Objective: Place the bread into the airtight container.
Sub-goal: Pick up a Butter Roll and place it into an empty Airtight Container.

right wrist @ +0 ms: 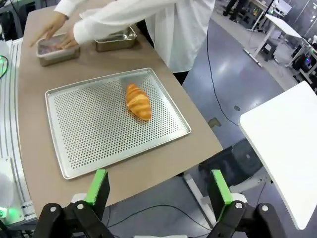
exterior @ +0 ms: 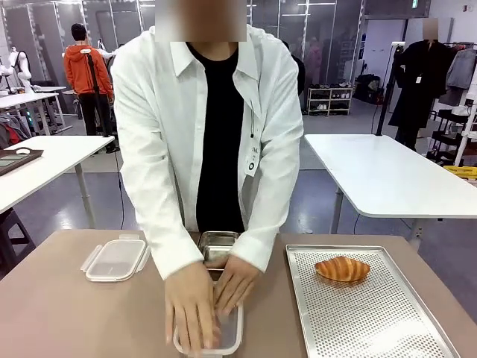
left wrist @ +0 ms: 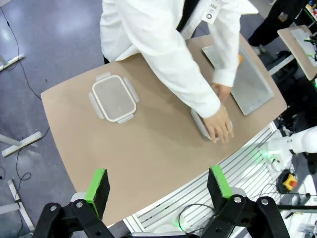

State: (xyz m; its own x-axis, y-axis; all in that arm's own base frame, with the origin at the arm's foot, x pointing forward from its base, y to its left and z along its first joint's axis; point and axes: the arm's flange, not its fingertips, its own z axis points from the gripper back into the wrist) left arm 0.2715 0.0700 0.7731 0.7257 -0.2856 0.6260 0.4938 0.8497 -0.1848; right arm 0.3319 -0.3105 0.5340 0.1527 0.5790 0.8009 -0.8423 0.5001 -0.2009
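A small white tag (exterior: 251, 165) hangs on the person's white shirt, its dark print too small to read. The golden-brown, ridged, crescent-like bread (exterior: 342, 268) lies alone at the far end of a perforated silver metal tray (exterior: 373, 328) on the right of the brown bench (exterior: 59, 313). The person's hands (exterior: 190, 313) press flat on a clear-lidded container (exterior: 232, 333) at the near middle, with a steel tin (exterior: 218, 245) just behind. A loose clear clip-on lid lies to the left. The left pincer (left wrist: 158, 186) and the right pincer (right wrist: 157, 186) hang high above the bench, jaws wide and holding nothing.
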